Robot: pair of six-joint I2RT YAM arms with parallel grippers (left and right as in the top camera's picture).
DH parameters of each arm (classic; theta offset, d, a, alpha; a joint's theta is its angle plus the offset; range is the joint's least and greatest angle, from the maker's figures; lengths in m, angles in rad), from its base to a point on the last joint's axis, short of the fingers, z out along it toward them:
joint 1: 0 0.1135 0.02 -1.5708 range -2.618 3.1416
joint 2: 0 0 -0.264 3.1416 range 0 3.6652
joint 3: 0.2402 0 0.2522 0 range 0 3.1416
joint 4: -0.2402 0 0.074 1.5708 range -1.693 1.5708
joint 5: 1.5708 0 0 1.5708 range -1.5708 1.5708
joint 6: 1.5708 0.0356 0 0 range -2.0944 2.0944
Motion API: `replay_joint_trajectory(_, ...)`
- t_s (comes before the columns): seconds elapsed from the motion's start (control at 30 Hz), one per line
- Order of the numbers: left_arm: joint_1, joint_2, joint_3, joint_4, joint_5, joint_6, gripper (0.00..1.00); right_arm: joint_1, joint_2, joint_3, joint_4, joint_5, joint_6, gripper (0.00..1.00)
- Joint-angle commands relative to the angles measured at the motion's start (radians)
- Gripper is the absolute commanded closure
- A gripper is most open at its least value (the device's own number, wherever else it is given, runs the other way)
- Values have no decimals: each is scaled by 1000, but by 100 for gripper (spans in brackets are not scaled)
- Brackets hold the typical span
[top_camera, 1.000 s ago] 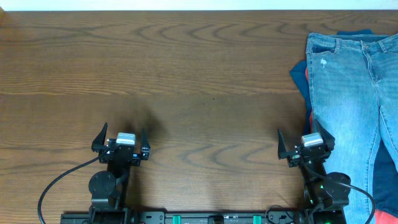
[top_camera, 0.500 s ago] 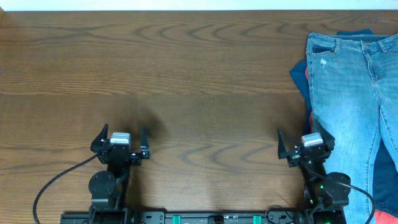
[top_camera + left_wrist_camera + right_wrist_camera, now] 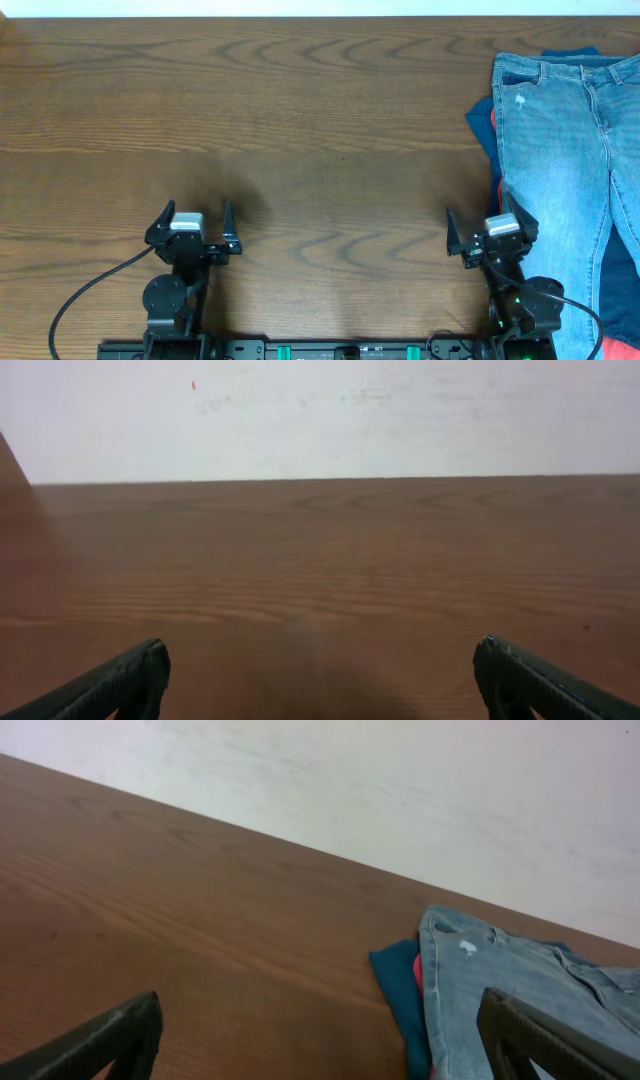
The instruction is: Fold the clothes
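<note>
Jeans (image 3: 555, 150) flat at far right of bench (image 3: 300, 120), waistband toward the far edge, lying over a navy garment (image 3: 480, 112) and a red garment (image 3: 495, 122). Left end effector (image 3: 196, 212) near left, fingers spread, nothing between. Right end effector (image 3: 482, 218) just beside the jeans' left edge, likewise spread and empty.

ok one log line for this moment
fold: not started | left jaws: open, empty | right jaws: open, empty | jeans: unfolded, right side, atop darker clothes

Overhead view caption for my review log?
Both open, left pincer and right pincer sit near the table edge; light-blue jeans lie atop darker garments at right.
</note>
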Motion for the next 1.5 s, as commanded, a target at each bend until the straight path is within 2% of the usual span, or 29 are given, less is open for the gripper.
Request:
replay_joint_trajectory(0.0, 5, 16, -10, -43, 19, -101, 2, -7, 3, -2, -2, -18, 51, 1)
replay_joint_trajectory(0.2, 5, 18, 1, -28, 93, -240, 2, -7, 3, -1, 25, -172, 64, 1)
replay_joint_trajectory(0.4, 5, 29, 93, -32, 116, -240, 2, -7, 14, 61, 16, -225, 235, 1)
replay_joint_trajectory(0.57, 5, 135, 249, -114, 116, -240, 2, -7, 94, 180, -113, -225, 265, 1)
replay_joint_trajectory(0.83, 5, 470, 547, -339, 117, -240, 2, -7, 391, 418, -320, -221, 265, 1)
replay_joint_trajectory(1.1, 5, 783, 877, -632, 117, -239, 2, -6, 844, 840, -645, -276, 257, 1)
replay_joint_trajectory(1.3, 5, 917, 1027, -764, 117, -239, 2, -6, 1042, 1036, -710, -548, 261, 1)
replay_joint_trajectory(1.4, 5, 919, 1028, -764, 140, -257, 2, -6, 1092, 1052, -673, -558, 271, 1)
replay_joint_trajectory(1.47, 5, 918, 1028, -764, 153, -258, 2, -6, 1131, 1072, -679, -499, 323, 1)
